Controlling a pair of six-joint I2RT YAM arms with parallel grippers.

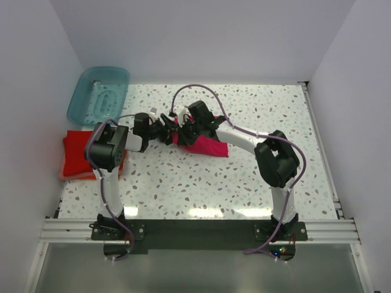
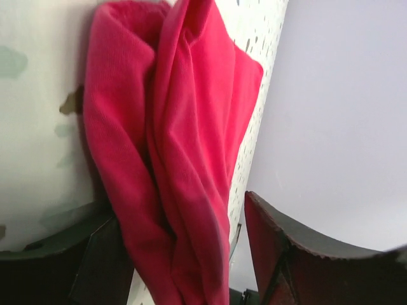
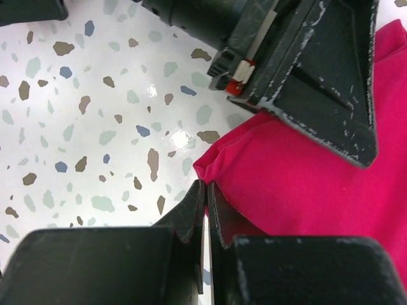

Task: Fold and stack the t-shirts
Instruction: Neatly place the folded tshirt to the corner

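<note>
One magenta t-shirt [image 1: 204, 145]: left gripper [image 2: 178, 216] spread open around its bunched cloth, right gripper [image 3: 206, 190] closed at its corner.

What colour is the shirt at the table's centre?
The shirt is magenta-pink, clearest in the left wrist view.

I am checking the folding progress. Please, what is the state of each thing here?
Pink shirt: partly folded, left end bunched.
Red and orange shirts: folded, stacked.
Tub: looks empty.
Left hand: open around the pink shirt.
Right hand: shut on the pink shirt's edge.
</note>
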